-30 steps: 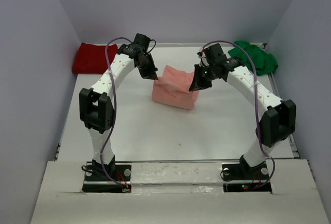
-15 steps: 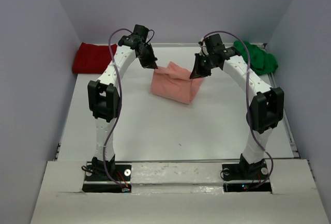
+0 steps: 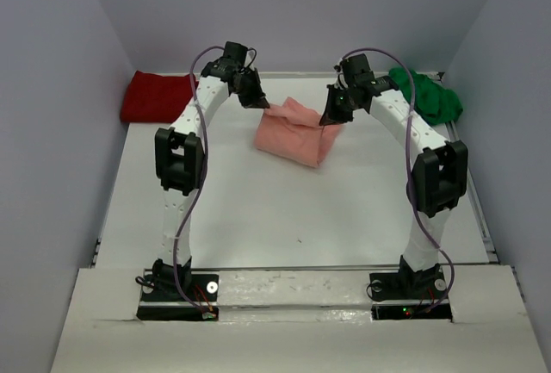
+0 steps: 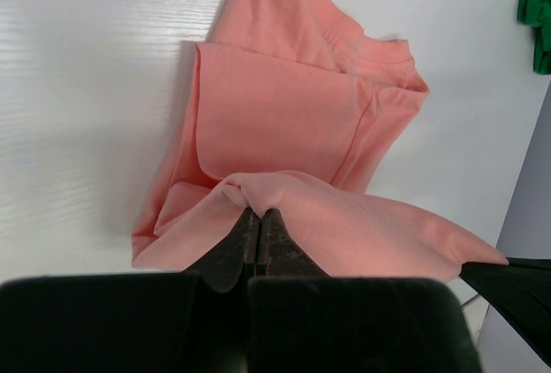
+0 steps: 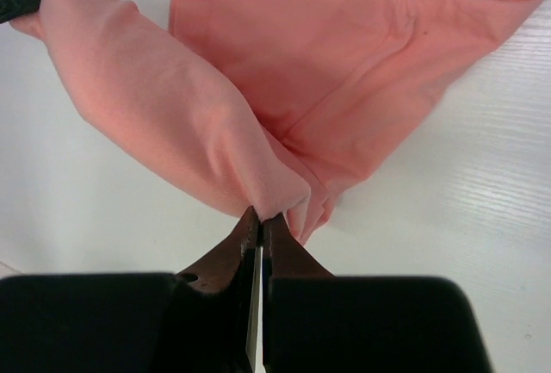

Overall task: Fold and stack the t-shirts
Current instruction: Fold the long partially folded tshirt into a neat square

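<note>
Left arm, right arm arched, jaws clamped.

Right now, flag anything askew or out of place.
The green shirt lies crumpled far right, unlike the folded dark red shirt far left. The salmon-pink shirt is just mid-fold, pinched by the left tool and right tool.

Left arm, right arm: white link shells, chunky black joint blocks. Each bolted to black base plate at near edge of table. Purple cable loops along each arm. Left gripper, right gripper: matte black, tapering to thin wedge tips.
</note>
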### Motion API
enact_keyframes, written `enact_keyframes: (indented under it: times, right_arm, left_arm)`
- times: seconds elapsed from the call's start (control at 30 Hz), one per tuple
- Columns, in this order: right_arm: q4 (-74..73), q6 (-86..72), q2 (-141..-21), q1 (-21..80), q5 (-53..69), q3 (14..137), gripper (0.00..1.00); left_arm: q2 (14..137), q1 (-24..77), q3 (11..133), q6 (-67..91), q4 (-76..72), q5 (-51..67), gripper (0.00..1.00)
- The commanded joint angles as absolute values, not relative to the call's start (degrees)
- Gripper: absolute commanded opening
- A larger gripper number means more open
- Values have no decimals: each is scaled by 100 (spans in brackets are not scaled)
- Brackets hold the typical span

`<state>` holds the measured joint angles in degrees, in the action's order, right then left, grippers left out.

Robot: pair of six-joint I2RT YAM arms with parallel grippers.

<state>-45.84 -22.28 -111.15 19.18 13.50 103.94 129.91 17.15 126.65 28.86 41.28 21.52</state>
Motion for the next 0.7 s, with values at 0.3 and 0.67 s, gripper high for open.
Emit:
enact_keyframes:
  times: [0.3,0.67]
  right_arm:
    - [-4017,-2417,-10749,1854,36,9721,0]
    - [-3367,-2198,-11004,1854,-1124,9501,0]
  left_arm:
    - [13236,1723,12744,2927,2358,3138,0]
    - [13789,2056,12691,3111,1486,3366,0]
